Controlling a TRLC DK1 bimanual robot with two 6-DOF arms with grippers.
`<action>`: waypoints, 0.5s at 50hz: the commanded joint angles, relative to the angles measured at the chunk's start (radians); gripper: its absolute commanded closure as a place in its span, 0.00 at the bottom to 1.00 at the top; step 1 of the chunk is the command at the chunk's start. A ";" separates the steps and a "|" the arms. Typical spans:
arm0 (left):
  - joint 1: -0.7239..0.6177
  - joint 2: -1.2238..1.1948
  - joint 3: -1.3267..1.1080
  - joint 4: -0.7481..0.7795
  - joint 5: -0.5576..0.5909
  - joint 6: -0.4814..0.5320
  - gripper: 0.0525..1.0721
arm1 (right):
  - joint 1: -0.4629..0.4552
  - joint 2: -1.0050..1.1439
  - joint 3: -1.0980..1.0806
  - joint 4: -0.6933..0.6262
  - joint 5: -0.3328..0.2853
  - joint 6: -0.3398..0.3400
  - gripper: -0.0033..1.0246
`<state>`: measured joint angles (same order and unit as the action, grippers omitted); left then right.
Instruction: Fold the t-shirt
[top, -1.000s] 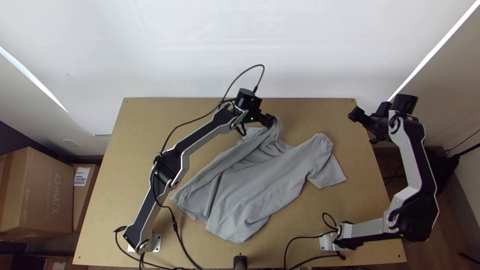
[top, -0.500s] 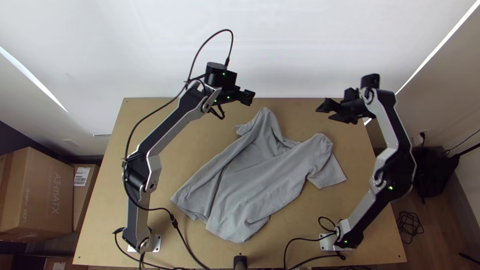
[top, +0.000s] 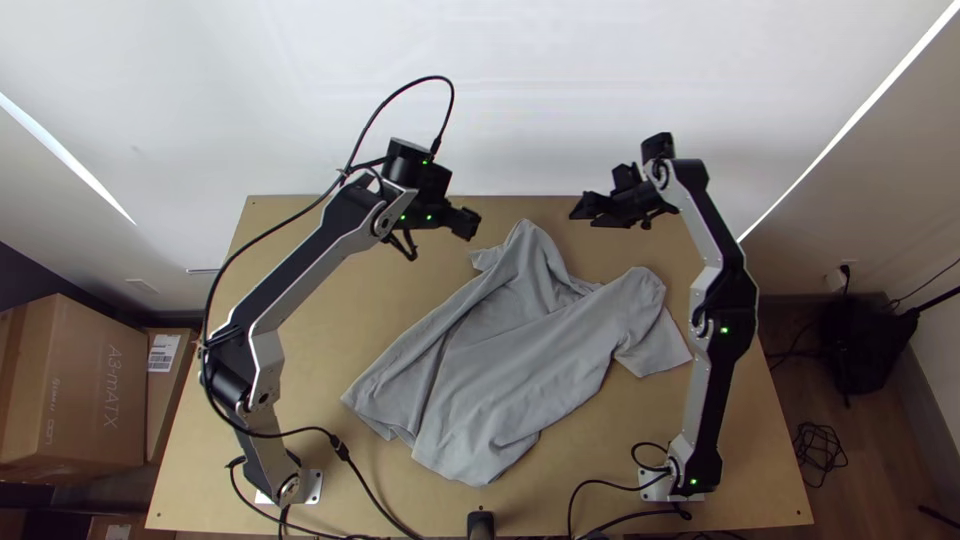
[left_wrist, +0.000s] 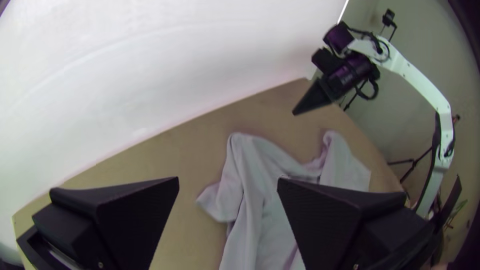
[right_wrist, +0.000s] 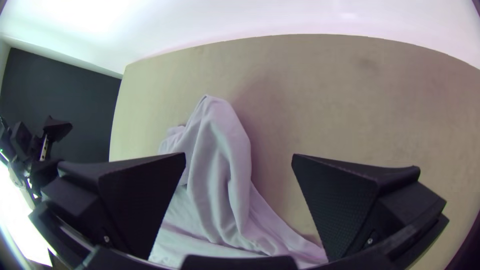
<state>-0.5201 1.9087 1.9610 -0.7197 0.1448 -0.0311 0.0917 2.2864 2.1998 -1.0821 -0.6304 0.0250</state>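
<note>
Grey fabric t-shirt (top: 510, 370) peaks toward light wooden desk (top: 350, 330) far edge. Black left gripper (left_wrist: 228, 178), right gripper (right_wrist: 239, 154): jaws apart, likely pre-grasp.

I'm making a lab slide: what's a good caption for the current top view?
Left gripper and right gripper, both empty, near a rumpled grey t-shirt on the table.

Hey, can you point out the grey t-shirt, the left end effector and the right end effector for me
Grey t-shirt (top: 500, 370): top view, middle of its body.
Left end effector (left_wrist: 228, 182): left wrist view, midway between its fingertips.
Right end effector (right_wrist: 239, 159): right wrist view, midway between its fingertips.
</note>
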 joint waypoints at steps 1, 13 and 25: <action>0.034 -0.102 -0.074 -0.043 -0.007 0.082 0.04 | 0.037 0.068 0.037 0.024 -0.018 -0.005 0.05; 0.078 -0.244 -0.248 -0.087 -0.007 0.165 0.04 | 0.114 0.147 0.061 0.154 -0.020 0.027 0.05; 0.101 -0.366 -0.381 -0.139 -0.007 0.211 0.04 | 0.161 0.199 0.078 0.269 -0.018 0.095 0.13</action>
<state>-0.4332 1.6054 1.6405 -0.8272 0.1410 0.1375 0.2382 2.4401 2.2459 -0.8356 -0.6426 0.0818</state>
